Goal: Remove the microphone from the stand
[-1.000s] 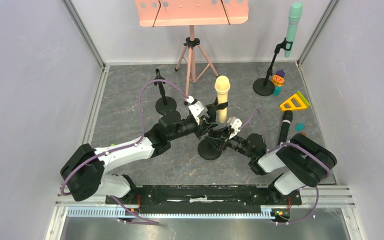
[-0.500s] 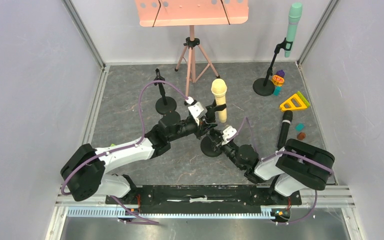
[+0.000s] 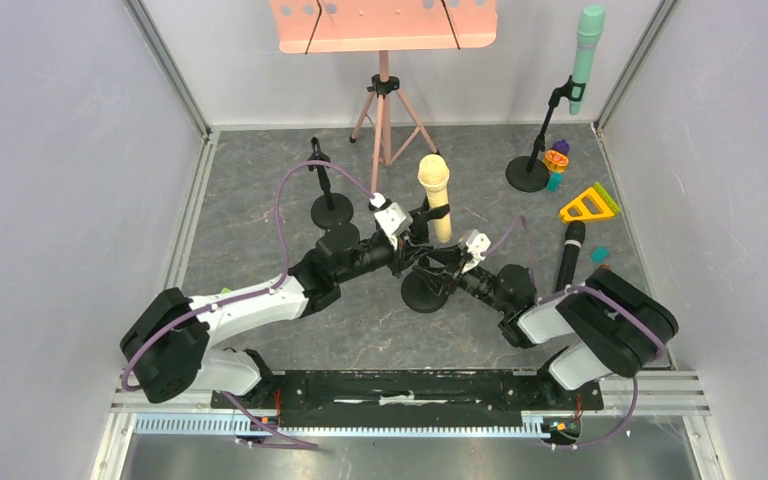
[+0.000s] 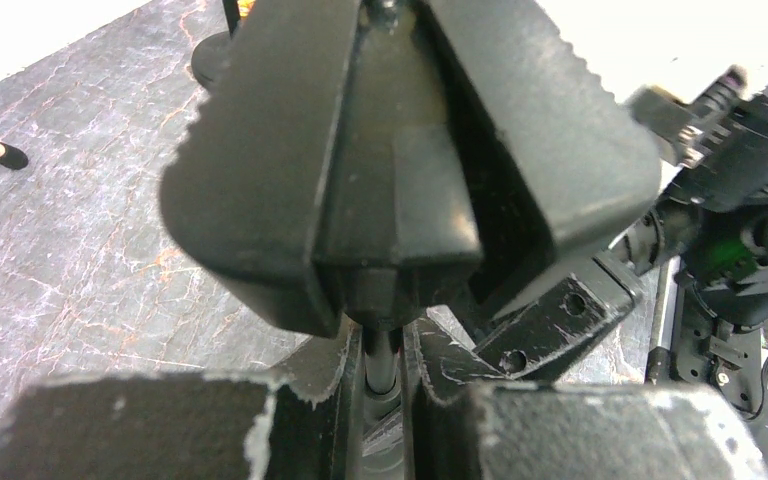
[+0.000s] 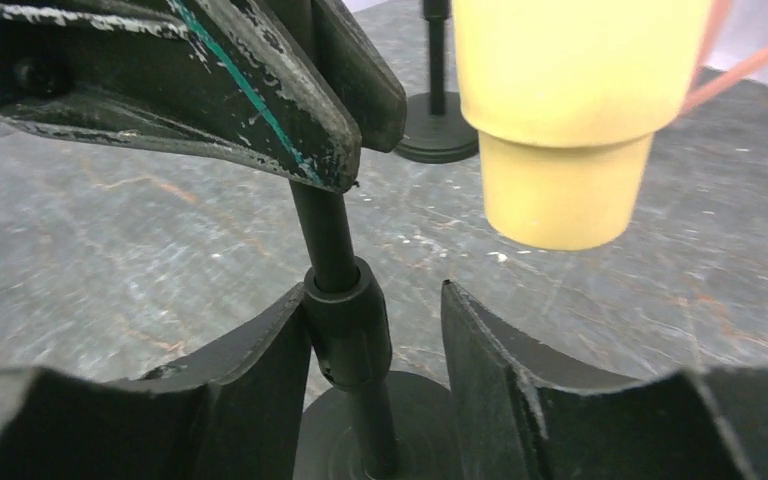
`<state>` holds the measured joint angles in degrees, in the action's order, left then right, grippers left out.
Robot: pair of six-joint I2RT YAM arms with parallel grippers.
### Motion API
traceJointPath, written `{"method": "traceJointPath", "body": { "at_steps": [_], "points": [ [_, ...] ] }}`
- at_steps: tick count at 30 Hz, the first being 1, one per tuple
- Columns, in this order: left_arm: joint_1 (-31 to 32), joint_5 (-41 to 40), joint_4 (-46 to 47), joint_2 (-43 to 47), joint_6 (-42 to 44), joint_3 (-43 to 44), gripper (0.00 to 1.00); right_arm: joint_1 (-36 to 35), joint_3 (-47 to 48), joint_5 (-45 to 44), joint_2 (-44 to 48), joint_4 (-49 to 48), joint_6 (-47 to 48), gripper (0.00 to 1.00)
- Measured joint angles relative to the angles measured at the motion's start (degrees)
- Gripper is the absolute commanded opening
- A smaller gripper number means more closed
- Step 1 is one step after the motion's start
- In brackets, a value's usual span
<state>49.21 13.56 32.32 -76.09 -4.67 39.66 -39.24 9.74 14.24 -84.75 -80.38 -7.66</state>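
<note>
The pale yellow microphone (image 3: 434, 188) is held in the clip at the top of the black metal stand with a round foot (image 3: 417, 298), in the middle of the grey stone-look counter (image 3: 250, 230). The stand's thin pole is pinched tight by the left fingers (image 3: 416, 240). Lower down, the right fingers (image 3: 444, 266) are spread, with the pole between them, and nothing is gripped by them.

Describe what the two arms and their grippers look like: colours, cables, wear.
Both the left arm and right arm have black joints, a white middle link and a small white wrist module. A purple cable loops along each. The left gripper and right gripper have chunky black fingers with edges scuffed pale.
</note>
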Motion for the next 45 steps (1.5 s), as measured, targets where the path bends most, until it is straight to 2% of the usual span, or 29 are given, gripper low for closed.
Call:
{"method": "traceJointPath", "body": {
  "at_steps": [6,11,14,17,19,24,32,37,42,45],
  "points": [
    [0.0,0.0,0.0,0.0,0.0,0.0,0.02,6.2,3.3,15.3,-6.1,-3.7,-6.0,0.48],
    [0.0,0.1,0.0,0.0,0.0,0.0,0.02,7.2,5.3,20.1,-8.1,-4.4,-7.7,0.33],
    [0.0,0.2,-0.1,0.0,-0.1,0.0,0.02,7.1,6.0,21.5,-9.0,-5.0,-7.7,0.27],
    [0.0,0.5,-0.4,0.0,0.0,0.2,0.02,7.1,5.8,21.6,-9.4,-5.8,-8.1,0.15],
    [0.0,0.5,-0.9,0.0,0.0,0.4,0.02,7.0,5.3,21.0,-9.4,-6.3,-8.2,0.1],
    [0.1,1.5,-1.4,-0.3,0.0,0.8,0.02,4.2,3.0,15.3,-7.8,-6.9,-6.4,0.0],
    [0.1,2.0,-1.7,-0.3,0.0,0.9,0.02,-8.0,0.3,-12.5,-2.3,-2.9,0.6,0.01],
    [0.1,1.9,-1.7,-0.3,0.0,0.9,0.02,-12.4,0.2,-22.9,-2.1,-2.8,1.5,0.04],
    [0.0,1.2,-1.6,-0.3,0.0,1.0,0.02,-13.7,1.1,-26.6,-1.7,-1.0,-0.2,0.27],
    [0.0,1.0,-1.6,-0.2,0.0,1.0,0.02,-13.7,0.9,-26.6,-1.7,-1.3,-0.5,0.5]
  ]
}}
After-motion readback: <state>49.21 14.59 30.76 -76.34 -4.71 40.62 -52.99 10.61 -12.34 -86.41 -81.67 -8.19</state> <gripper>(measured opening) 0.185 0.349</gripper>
